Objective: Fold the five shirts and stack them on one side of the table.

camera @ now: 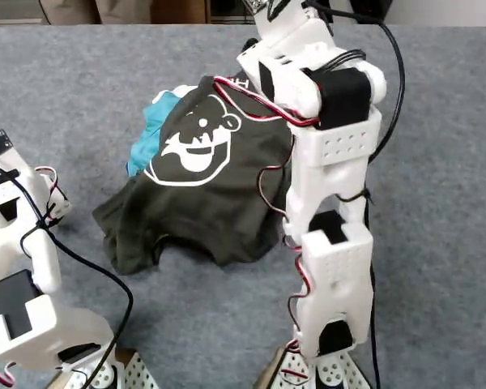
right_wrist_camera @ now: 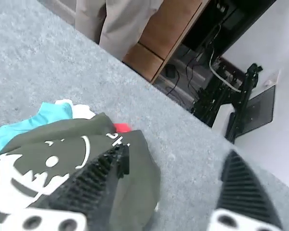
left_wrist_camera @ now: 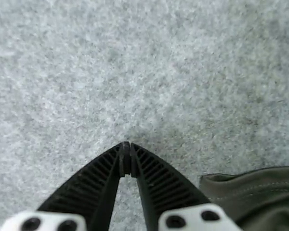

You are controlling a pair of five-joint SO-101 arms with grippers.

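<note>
Grey felt-like table covering (camera: 437,243) forms the work surface. From the high view, a crumpled pile is located near the table's middle: a dark olive shirt (camera: 198,194) with a white bear print is draped on top, and a teal shirt (camera: 150,134) is partly exposed beneath it on the far left side. Nothing is yet folded or stacked. The right arm (camera: 332,203) is raised beside the pile's right edge. The left arm (camera: 20,275) is parked near the table's left edge, apart from the pile. In the left wrist view, the left gripper (left_wrist_camera: 125,161) is shown with its tips pressed together on nothing, above bare covering, with the olive shirt's hem just beside it. In the right wrist view, the right gripper (right_wrist_camera: 176,159) is shown spread wide and holding nothing, one jaw over the olive shirt near its neck end (a scrap of red fabric (right_wrist_camera: 121,127) is visible there, its garment not identifiable). The shirts are judged light, limp and non-fragile. Draping and bunching are to be expected, and lower garments may be dragged along. A hold is best taken at a hem corner or shoulder seam, with a single layer pinched.
</note>
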